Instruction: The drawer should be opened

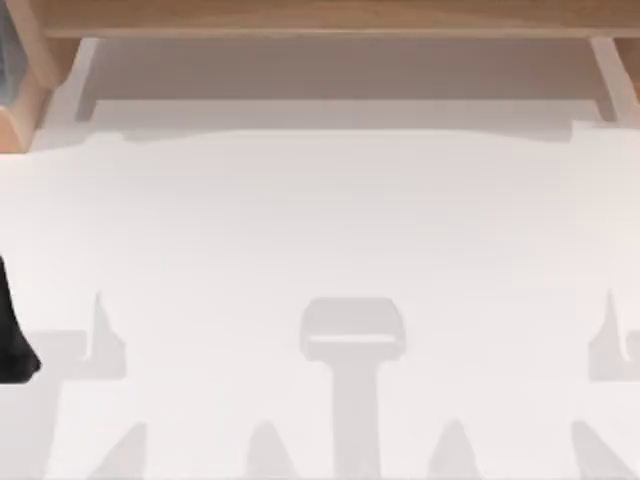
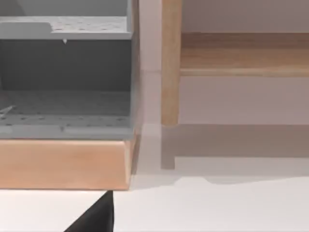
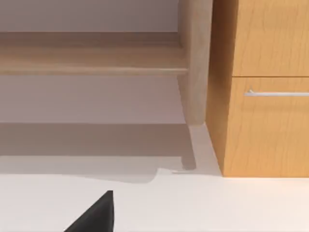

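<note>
The drawer [image 3: 270, 133] is a light wooden front with a silver bar handle [image 3: 277, 93], set in a wooden cabinet [image 3: 260, 38] in the right wrist view. It sits flush with the cabinet face, shut. A black part of my right gripper [image 3: 94, 216] shows low over the white table, well short of the cabinet and off to the side of the handle. My left gripper [image 2: 94, 217] shows as a black wedge in front of a wooden base. At the top view's left edge a dark piece of my left arm [image 1: 12, 330] reaches in.
A grey pegboard shelf unit [image 2: 65, 77] stands on a wooden base [image 2: 63, 164]. A wooden post [image 2: 170, 63] and a long wooden shelf board [image 1: 320, 18] run along the back. The white table [image 1: 320, 230] spreads wide in front of them.
</note>
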You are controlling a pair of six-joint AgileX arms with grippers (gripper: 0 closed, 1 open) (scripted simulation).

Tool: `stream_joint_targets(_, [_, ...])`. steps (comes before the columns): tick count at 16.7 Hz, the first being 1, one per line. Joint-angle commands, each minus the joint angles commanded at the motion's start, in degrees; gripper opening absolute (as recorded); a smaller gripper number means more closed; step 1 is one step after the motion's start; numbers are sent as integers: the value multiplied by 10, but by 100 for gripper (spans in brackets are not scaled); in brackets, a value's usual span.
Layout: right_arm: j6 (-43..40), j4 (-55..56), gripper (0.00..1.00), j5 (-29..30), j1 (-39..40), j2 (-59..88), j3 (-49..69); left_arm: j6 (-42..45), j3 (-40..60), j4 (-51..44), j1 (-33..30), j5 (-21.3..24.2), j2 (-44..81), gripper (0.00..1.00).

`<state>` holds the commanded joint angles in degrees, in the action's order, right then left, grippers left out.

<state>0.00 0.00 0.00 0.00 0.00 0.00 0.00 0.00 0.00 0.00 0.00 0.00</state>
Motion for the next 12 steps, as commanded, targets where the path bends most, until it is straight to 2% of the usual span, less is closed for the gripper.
stream_joint_targets(5, [0,23,100,-20,-19,40,30,0,0,0,0,0,0,100])
stream_joint_targets(12, [4,127,100,-112,-115,284,163,0,0,0,0,0,0,100])
